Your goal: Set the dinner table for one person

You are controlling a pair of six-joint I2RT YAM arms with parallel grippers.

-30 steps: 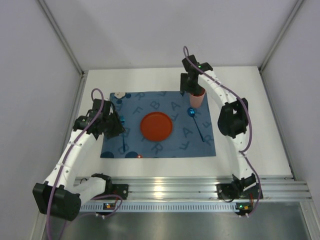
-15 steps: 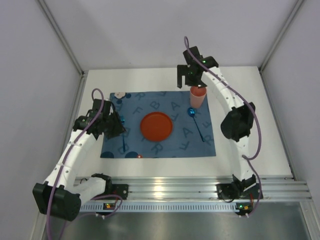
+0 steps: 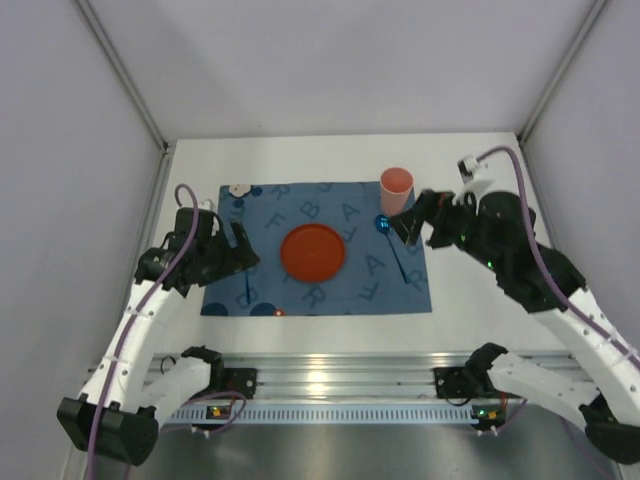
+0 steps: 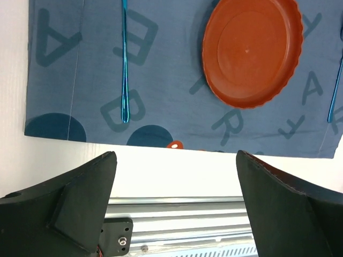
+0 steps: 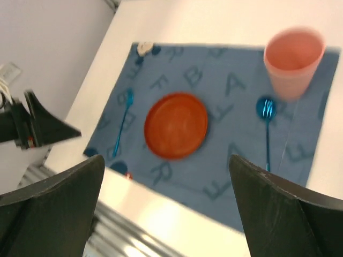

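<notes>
The white dinner table point(image 3: 500, 300) carries a dark blue lettered placemat point(image 3: 350, 215). An orange plate point(image 3: 312, 251) lies at the mat's middle. A pink cup point(image 3: 396, 187) stands upright at its far right corner. A blue spoon point(image 3: 397, 252) lies right of the plate, and a blue utensil point(image 3: 246, 285) lies left of it. My left gripper point(image 3: 243, 250) hovers open over the mat's left part, holding nothing. My right gripper point(image 3: 412, 218) hangs open and empty, right of the spoon and nearer than the cup. The right wrist view shows cup point(image 5: 293, 59), plate point(image 5: 176, 126) and spoon point(image 5: 266, 110).
An aluminium rail point(image 3: 330, 375) runs along the table's near edge, with both arm bases on it. Grey walls close in the left, far and right sides. The left wrist view shows the plate point(image 4: 252, 51), the left utensil point(image 4: 124, 59) and the rail point(image 4: 177, 214).
The right gripper has let go of the pink cup and swung back to the right and nearer. The left gripper has opened and drawn back slightly, leaving the blue utensil on the mat.
</notes>
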